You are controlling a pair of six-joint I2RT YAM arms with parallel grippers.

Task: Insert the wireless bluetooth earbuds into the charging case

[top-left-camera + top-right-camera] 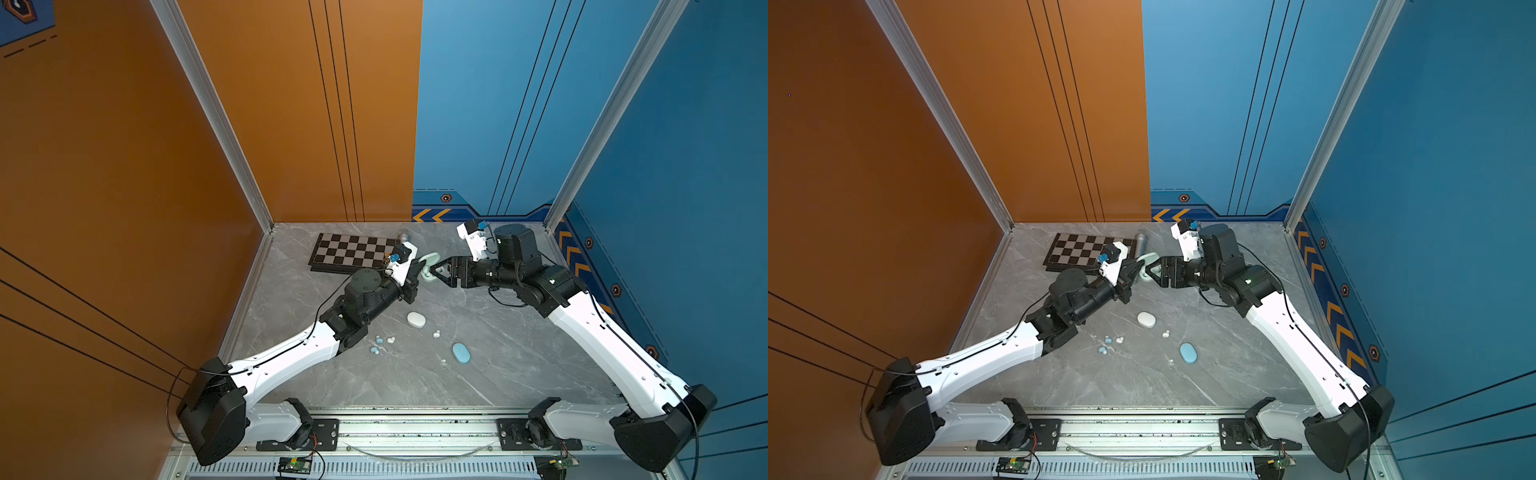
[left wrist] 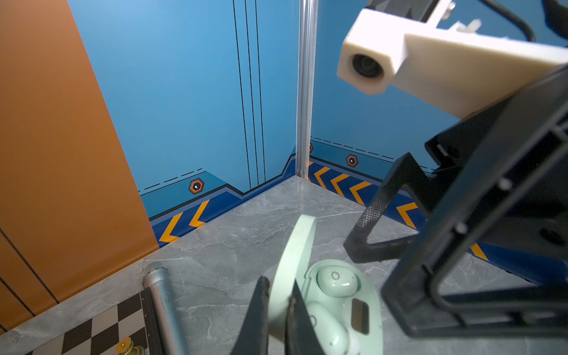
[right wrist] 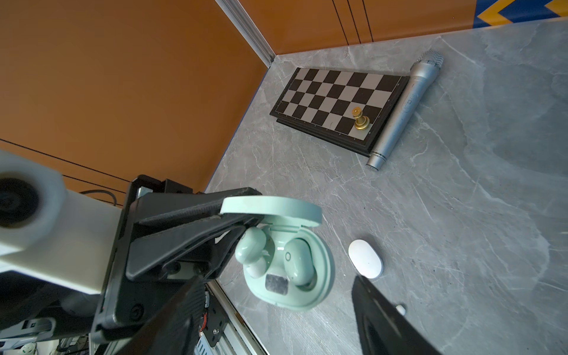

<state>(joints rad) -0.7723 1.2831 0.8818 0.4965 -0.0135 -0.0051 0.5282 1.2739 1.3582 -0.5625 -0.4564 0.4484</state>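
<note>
A mint green charging case (image 3: 292, 285) hangs open above the table, and my left gripper (image 2: 278, 289) is shut on its raised lid (image 3: 270, 210). Two mint earbuds lie in it: one earbud (image 3: 299, 261) sits down in its pocket, the other earbud (image 3: 252, 249) stands tilted out of its pocket. My right gripper (image 3: 276, 279) is open, its fingers (image 3: 378, 307) on either side of the case base without touching it. In both top views the case (image 1: 429, 266) (image 1: 1148, 266) sits between the left gripper (image 1: 417, 272) and the right gripper (image 1: 436, 271).
A shut white case (image 1: 416, 319) and a shut blue case (image 1: 461, 353) lie mid-table, with loose earbuds (image 1: 379, 340) and another pair (image 1: 436, 333) near them. A chessboard (image 1: 353, 251) with a gold piece (image 3: 360, 119) and a silver microphone (image 3: 399, 113) lie at the back.
</note>
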